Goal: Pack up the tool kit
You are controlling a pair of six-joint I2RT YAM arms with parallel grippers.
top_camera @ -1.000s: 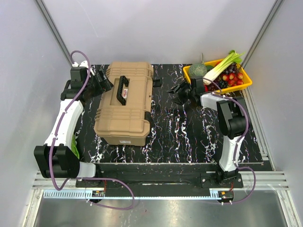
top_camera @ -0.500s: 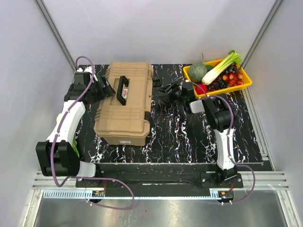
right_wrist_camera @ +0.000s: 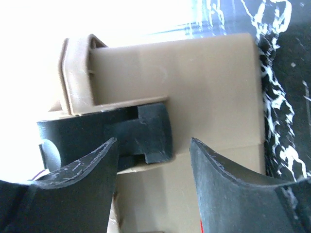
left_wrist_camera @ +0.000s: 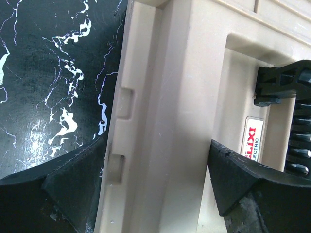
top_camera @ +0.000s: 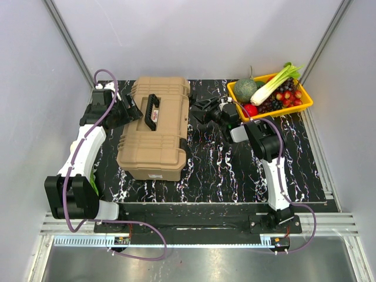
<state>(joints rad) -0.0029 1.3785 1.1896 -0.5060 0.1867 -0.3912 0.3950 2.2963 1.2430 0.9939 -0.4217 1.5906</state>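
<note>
Tan ribbed hard-plastic toolbox [top_camera: 154,132] sits lid shut, centre-left of the top view on the black marbled table [top_camera: 217,164], w/ 1 black handle [top_camera: 153,110] on top. Left gripper [left_wrist_camera: 155,170] is at the box's upper-left edge, jaws apart, 1 finger each side of the lid rim (contact: can't tell). Right gripper [right_wrist_camera: 153,155] faces the box's right side, jaws apart, framing a black latch [right_wrist_camera: 146,133]. Yellow plastic tray of veg [top_camera: 296,107] sits upper right.

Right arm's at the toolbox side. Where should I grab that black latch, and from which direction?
Grip the black latch across its squared end, coming straight in from the right side of the toolbox. It stands proud of the tan wall, and that end sits inside the open right gripper.
</note>
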